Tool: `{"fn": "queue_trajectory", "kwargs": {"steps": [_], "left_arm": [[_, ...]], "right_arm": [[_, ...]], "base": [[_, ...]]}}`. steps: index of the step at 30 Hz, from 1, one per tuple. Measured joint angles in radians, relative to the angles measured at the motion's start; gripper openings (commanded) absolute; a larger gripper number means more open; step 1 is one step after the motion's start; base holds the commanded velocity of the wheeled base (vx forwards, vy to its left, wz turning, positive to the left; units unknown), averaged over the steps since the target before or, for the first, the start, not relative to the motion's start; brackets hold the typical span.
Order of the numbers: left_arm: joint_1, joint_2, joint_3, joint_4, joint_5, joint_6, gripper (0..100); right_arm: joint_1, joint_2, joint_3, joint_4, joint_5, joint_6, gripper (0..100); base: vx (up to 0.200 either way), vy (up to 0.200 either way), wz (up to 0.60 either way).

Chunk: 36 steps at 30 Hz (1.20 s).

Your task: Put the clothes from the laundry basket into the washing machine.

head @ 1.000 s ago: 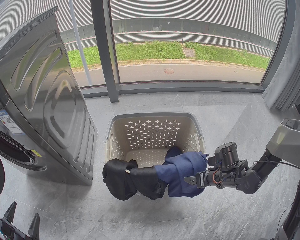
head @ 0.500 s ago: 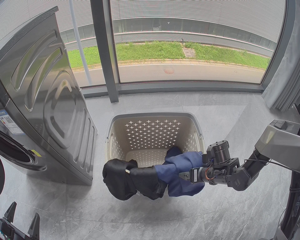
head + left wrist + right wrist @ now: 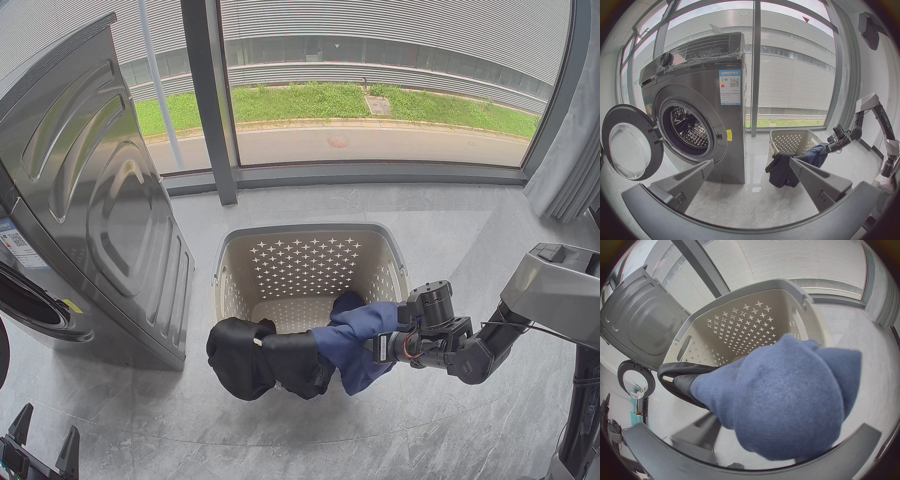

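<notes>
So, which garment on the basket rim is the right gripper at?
The blue garment: the right gripper is buried in its folds, while the black garment hangs farther left, untouched.

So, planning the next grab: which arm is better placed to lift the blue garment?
Right: the right tool is against the blue garment; the left tool sits open by the washing machine.

Washer [image 3: 693, 93] with door [image 3: 629, 142] swung wide to the side, leaving the drum mouth [image 3: 687, 129] unblocked. Open floor [image 3: 750, 200] lies between washer front and basket [image 3: 306, 232]. The washer's side stands near the basket's left wall. Black cloth [image 3: 262, 362] and blue cloth [image 3: 350, 344] drape the near rim; the basket's far half is open from above. The right gripper [image 3: 375, 347] presses into the blue cloth.
</notes>
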Motion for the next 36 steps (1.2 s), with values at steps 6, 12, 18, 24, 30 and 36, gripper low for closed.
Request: {"fn": "queue_trajectory", "kwargs": {"steps": [6,12,18,24,30,36], "left_arm": [[0.000,0.000,0.000,0.000,0.000,0.000,100],[0.000,0.000,0.000,0.000,0.000,0.000,100],[0.000,0.000,0.000,0.000,0.000,0.000,100],[0.000,0.000,0.000,0.000,0.000,0.000,100],[0.000,0.000,0.000,0.000,0.000,0.000,100],[0.000,0.000,0.000,0.000,0.000,-0.001,100]], "right_arm": [[0.005,-0.001,0.015,-0.002,-0.002,0.027,0],[0.010,-0.048,0.066,-0.001,-0.003,0.027,0],[0.019,-0.175,0.125,0.008,-0.003,0.026,0],[0.034,-0.350,0.183,0.011,-0.003,0.025,0],[0.052,-0.513,0.245,0.005,-0.001,0.021,0],[0.083,-0.677,0.291,0.003,0.001,0.012,0]], "base": [[0.000,0.000,0.00],[0.000,0.000,0.00],[0.000,0.000,0.00],[0.000,0.000,0.00],[0.000,0.000,0.00],[0.000,0.000,0.00]]}}
